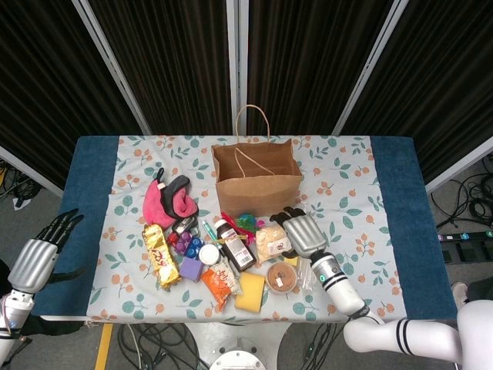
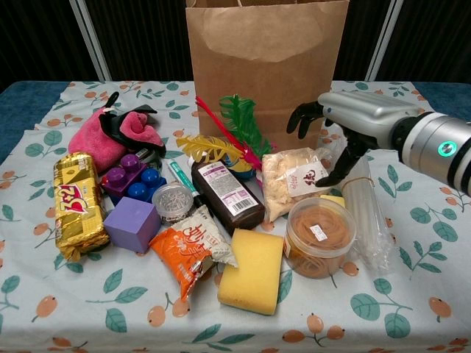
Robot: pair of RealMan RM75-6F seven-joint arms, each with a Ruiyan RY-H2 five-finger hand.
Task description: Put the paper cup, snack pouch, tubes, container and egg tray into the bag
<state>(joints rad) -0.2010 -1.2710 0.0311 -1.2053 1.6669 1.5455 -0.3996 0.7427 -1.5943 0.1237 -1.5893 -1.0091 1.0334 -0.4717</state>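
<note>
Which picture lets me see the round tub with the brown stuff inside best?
The chest view. There the round tub is big and close, its clear lid and little white label plain to see, next to the yellow sponge. In the head view the tub is only a small brown circle near the right hand.

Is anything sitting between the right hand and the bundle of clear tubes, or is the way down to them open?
Nothing visible blocks it. The right hand hangs directly over the tubes, fingers apart and curled downward. The snack pouch and round container lie beside the tubes, to their left, not on them.
</note>
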